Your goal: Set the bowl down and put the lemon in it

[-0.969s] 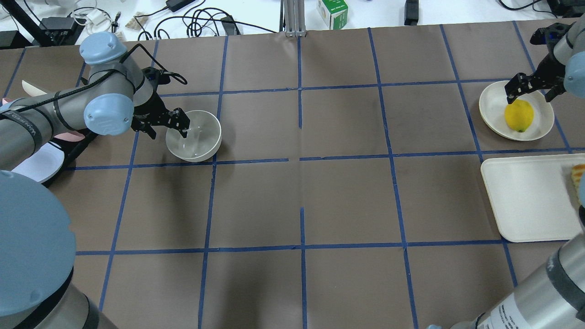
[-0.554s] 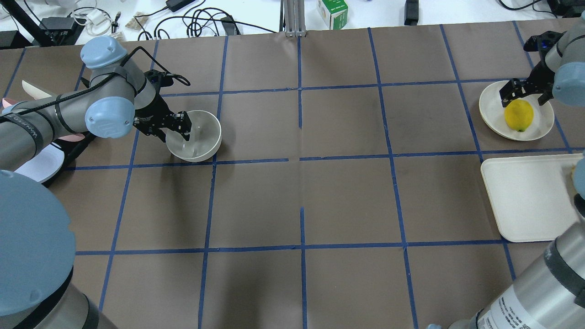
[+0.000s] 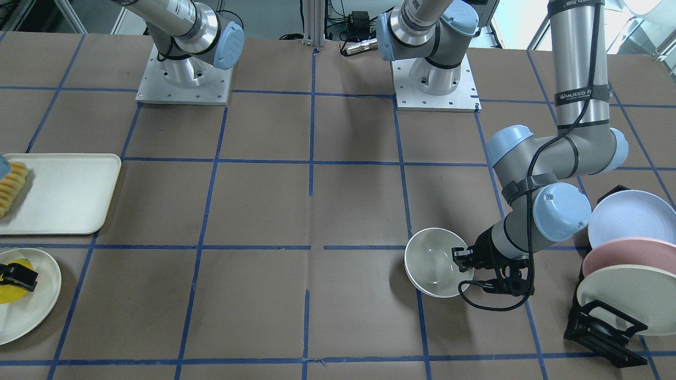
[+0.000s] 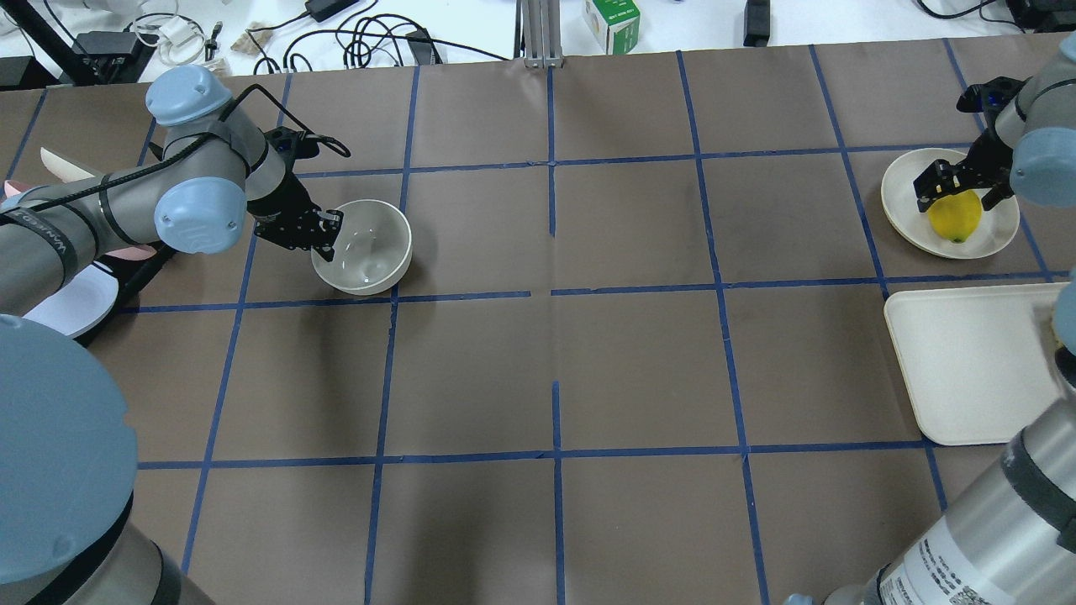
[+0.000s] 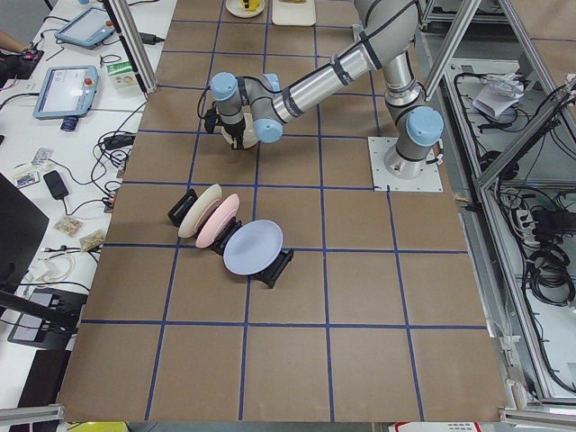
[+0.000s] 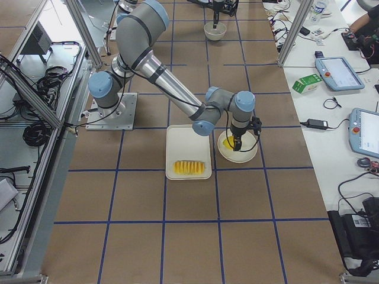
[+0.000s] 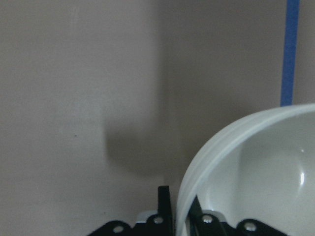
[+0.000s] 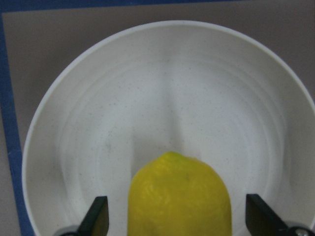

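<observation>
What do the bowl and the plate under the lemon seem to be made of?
The bowl looks like glazed ceramic or hard plastic: glossy off-white, bright highlights inside. The plate is probably matte melamine or stoneware: cream, faintly speckled, no glare.

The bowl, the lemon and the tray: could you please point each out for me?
bowl (image 4: 370,252), overhead view, inner floor.
lemon (image 4: 955,221), overhead view, yellow skin.
tray (image 4: 967,370), overhead view, bare middle.

Brown-covered table (image 4: 639,370), blue tape grid (image 4: 551,126), white cable-strewn bench (image 4: 479,23)
</observation>
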